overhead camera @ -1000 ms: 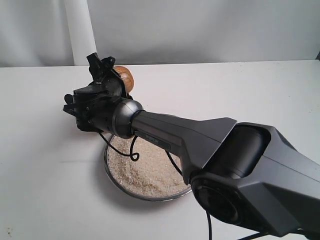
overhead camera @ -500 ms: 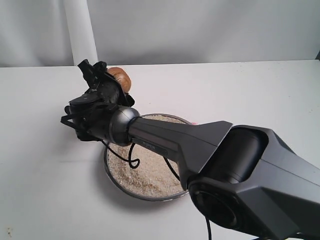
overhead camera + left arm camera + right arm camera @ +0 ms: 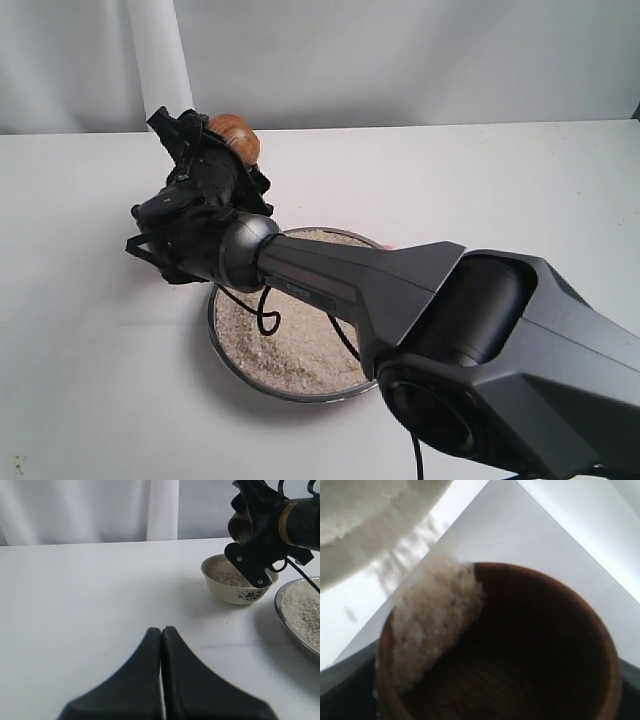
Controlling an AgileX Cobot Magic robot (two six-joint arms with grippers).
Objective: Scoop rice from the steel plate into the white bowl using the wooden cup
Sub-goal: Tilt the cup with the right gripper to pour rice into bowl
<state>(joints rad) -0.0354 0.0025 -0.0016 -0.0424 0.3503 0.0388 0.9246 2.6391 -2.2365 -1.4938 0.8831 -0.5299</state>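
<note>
L gripper (image 3: 161, 632): jaws pressed together, holding nothing, parked high over the bare table (image 3: 75, 605), well apart from the work. It has no part in this step.

White bowl (image 3: 235, 592): upright, just beside the steel plate (image 3: 213, 330) on the side toward the far edge of the table, already part full of rice (image 3: 225, 574). Ext. view hides it behind the R wrist.

R gripper (image 3: 215, 150): reaches across from the R side, jaws spread wide and clamped on the wooden cup (image 3: 234, 134). The cup hangs above the bowl, not touching it, and tipped over.

Key relation: in the R wrist view, 1 heap of grains (image 3: 432, 625) lies against the low lip of the cup, and the bowl's rim (image 3: 350, 560) shows just past that same lip. So the bowl lies straight under the pour side. My read: mid-pour, and more wrist roll should empty it, no sideways shift needed.

Plate: toward the front edge, lots of rice left in it.
</note>
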